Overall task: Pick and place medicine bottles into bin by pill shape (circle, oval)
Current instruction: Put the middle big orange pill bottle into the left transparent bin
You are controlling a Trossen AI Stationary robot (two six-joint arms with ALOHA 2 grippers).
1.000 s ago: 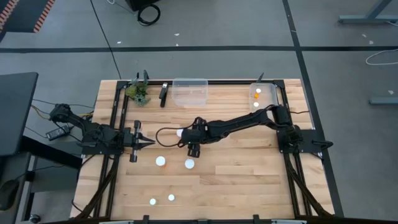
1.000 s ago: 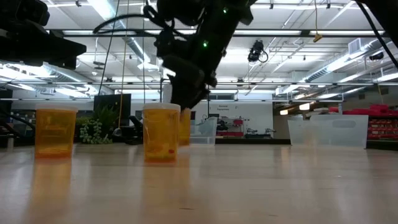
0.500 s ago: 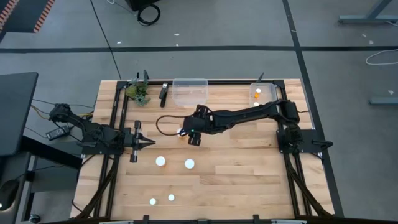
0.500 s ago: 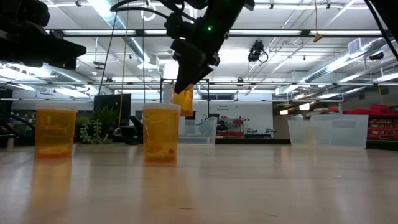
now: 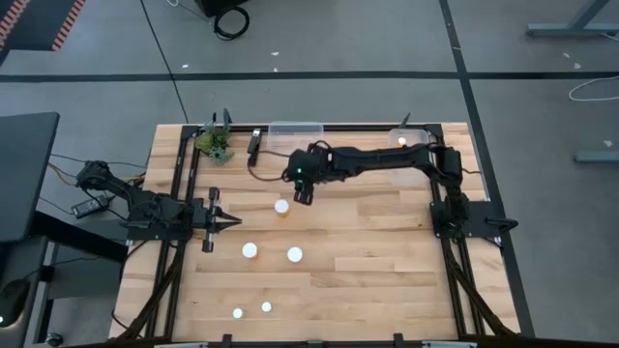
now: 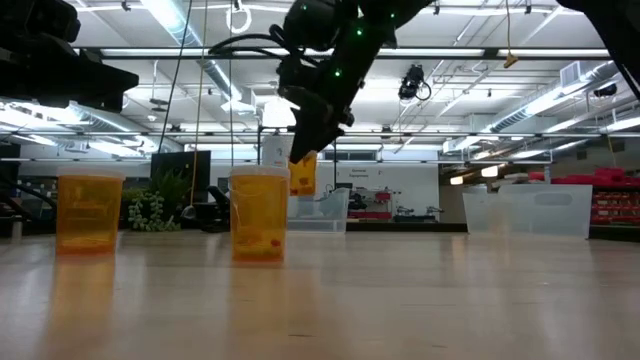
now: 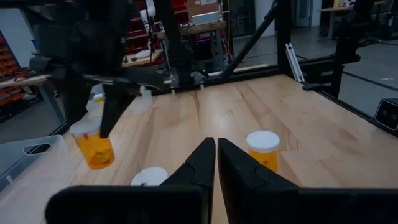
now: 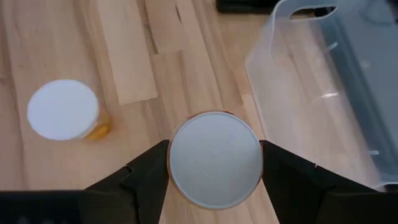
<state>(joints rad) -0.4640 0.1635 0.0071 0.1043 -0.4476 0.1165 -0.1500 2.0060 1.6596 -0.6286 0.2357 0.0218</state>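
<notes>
Several medicine bottles stand upright on their bases on the wooden table, showing as white caps (image 5: 281, 206), (image 5: 250, 250), (image 5: 294, 254), (image 5: 237, 313) from above. My right gripper (image 5: 302, 188) hangs over the table's far middle, shut on one orange bottle (image 6: 304, 173) just short of a clear bin (image 5: 295, 129). My left gripper (image 5: 232, 222) waits shut and level at the left side with nothing in it. My right gripper pinches the bottle at its white cap (image 8: 214, 158), with one finger (image 8: 146, 171) on each side of it. The fingers slant down from above and from the table's right. The bottle hangs below them, roughly upright and lifted clear of the table.
A second clear bin (image 5: 411, 143) at the far right holds orange bottles. A small plant (image 5: 215, 143) and a dark object (image 5: 254, 145) sit at the far left. The nearest standing bottle (image 8: 62, 111) is just nearside of the right gripper. Bare wood lies on the right half.
My right gripper has lifted the bottle off the table and carried it toward the far edge, nearer the clear bin, still shut on it. The other bottles have stayed where they were.
</notes>
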